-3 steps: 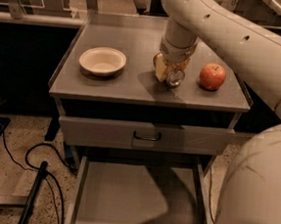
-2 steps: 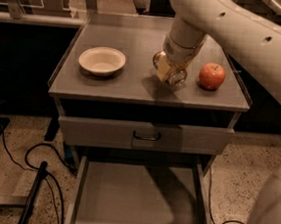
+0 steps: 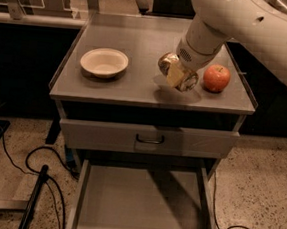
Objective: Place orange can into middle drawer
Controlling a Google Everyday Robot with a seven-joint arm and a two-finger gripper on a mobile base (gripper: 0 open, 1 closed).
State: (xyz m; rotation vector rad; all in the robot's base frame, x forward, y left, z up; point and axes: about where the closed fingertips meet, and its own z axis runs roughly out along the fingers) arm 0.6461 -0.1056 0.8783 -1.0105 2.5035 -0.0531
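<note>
My gripper [image 3: 178, 72] hangs over the cabinet top [image 3: 140, 41], right of centre, and is shut on the orange can [image 3: 174, 77]. The can is tilted and held a little above the surface, with its shadow on the top beneath it. Its shiny end shows at the upper left of the gripper. The middle drawer [image 3: 125, 205] stands pulled open at the bottom of the cabinet, a wide grey tray with a bare floor and low side walls. It lies below and in front of the gripper.
A white bowl [image 3: 104, 62] sits on the left of the cabinet top. A red apple [image 3: 216, 78] sits just right of the gripper. A shut drawer front with a black handle [image 3: 149, 138] is above the open drawer. Black cables [image 3: 38, 167] lie on the floor at the left.
The gripper has lifted the can off the cabinet top and tilted it. The arm's lower part has swung out of the lower right of the view.
</note>
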